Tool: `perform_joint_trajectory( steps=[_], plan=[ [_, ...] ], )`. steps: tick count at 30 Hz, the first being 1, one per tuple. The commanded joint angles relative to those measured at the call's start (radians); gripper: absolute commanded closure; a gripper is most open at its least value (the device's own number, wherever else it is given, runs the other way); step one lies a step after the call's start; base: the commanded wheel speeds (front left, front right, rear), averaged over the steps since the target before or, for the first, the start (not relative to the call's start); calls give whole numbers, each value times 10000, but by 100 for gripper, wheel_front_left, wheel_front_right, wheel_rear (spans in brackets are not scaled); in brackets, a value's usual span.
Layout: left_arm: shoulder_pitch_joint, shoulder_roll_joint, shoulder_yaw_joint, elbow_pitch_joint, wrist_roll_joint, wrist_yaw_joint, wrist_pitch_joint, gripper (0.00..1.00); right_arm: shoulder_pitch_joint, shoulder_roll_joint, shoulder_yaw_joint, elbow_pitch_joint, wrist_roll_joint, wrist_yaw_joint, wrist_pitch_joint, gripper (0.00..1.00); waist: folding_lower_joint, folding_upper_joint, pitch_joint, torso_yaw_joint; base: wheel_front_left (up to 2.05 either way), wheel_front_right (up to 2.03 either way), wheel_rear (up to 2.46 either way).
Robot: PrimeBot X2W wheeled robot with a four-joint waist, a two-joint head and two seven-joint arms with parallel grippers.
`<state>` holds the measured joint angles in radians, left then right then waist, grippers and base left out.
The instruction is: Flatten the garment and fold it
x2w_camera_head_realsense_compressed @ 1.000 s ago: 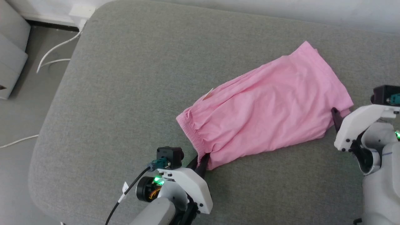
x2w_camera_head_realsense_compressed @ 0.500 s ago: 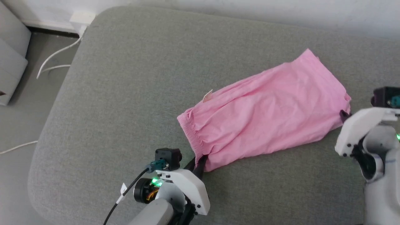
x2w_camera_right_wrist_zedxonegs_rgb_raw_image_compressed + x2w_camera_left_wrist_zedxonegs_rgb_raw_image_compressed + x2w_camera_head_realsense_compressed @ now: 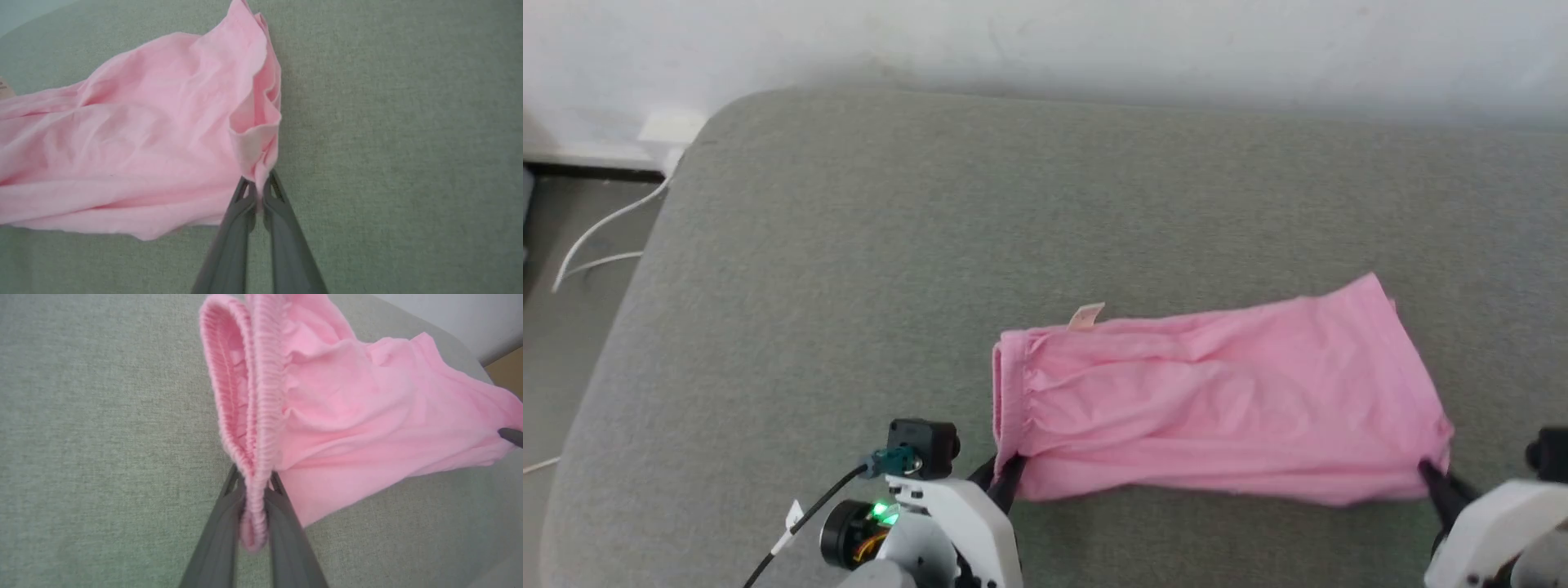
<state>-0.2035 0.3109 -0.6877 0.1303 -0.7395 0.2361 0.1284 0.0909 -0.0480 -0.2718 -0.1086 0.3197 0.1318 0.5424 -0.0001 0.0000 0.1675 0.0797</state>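
The pink garment (image 3: 1217, 400) lies stretched left to right on the grey cushion (image 3: 849, 245), its gathered waistband (image 3: 265, 388) at the left end and a small pale tag (image 3: 1086, 315) at its far edge. My left gripper (image 3: 1003, 474) is shut on the near corner of the waistband; in the left wrist view the elastic is pinched between the two fingers (image 3: 252, 498). My right gripper (image 3: 1431, 475) is shut on the near corner of the hem, and the right wrist view shows the cloth (image 3: 122, 147) nipped at the fingertips (image 3: 258, 188).
Bare grey cushion extends behind and to the left of the garment. A pale wall (image 3: 1094, 41) runs along the back. White cables (image 3: 596, 237) lie on the floor past the cushion's left edge, below a wall socket (image 3: 670, 129).
The right gripper has shut on the hem corner. It has drawn its end of the garment toward me, from a slant to nearly level. The head camera has shifted too.
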Motion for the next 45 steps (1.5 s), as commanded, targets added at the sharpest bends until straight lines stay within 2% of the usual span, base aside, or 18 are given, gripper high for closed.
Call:
perform_joint_trajectory(
  steps=[1,8,9,10,11,12,18,24,27,31,34,37,45],
  plan=[
    [171,192,-18,-175,-44,98,160,100,263,-22,0,53,57,-11,12,100,1,0,-131,-402,0,0,0],
    [670,632,-195,-763,-305,280,1002,100,719,-22,537,1555,513,-11,-480,100,1,0,-100,-749,0,0,0],
    [705,651,-212,-787,-304,289,1013,86,689,-22,567,1792,511,-11,-557,100,1,0,-111,-768,0,0,0],
    [741,641,-213,-809,-328,291,1000,64,659,-22,600,1979,417,-11,-633,81,1,0,-129,-779,0,0,0],
    [782,619,-196,-833,-371,287,967,0,630,-22,618,2099,273,-11,-706,52,1,0,-149,-787,0,0,0],
    [816,597,-168,-869,-396,276,886,0,584,-22,583,2144,144,-11,-815,0,1,0,-171,-795,0,0,0],
    [953,622,251,-1112,-254,260,-215,0,224,-22,144,1452,-562,-11,-1945,0,1,0,-321,-770,0,0,0],
    [802,551,1044,-1183,457,443,-2570,0,-340,-22,-106,651,-1300,-11,-2826,0,1,0,-381,-679,0,0,0],
    [529,371,1500,-943,879,377,-3649,0,-714,-194,69,824,-1418,-11,-3100,0,1,0,-358,-596,0,0,0],
    [62,-96,2556,-890,1945,141,-3890,0,-1178,-337,195,1398,-1363,-11,-3286,0,1,0,-294,-484,0,0,0],
    [-6,-556,3377,-940,3043,-318,-3896,0,-1484,-335,198,2030,-1189,-11,-3023,0,1,0,-235,-427,0,0,0],
    [11,-988,3995,-750,3858,-834,-3898,0,-1716,-235,144,2705,-701,-11,-2280,0,1,0,-226,-417,0,0,0],
    [237,-1855,5427,-392,5024,-1733,-3900,0,-2308,-62,-61,3917,-358,-11,-506,0,1,0,-206,-521,0,0,0]
  ],
)
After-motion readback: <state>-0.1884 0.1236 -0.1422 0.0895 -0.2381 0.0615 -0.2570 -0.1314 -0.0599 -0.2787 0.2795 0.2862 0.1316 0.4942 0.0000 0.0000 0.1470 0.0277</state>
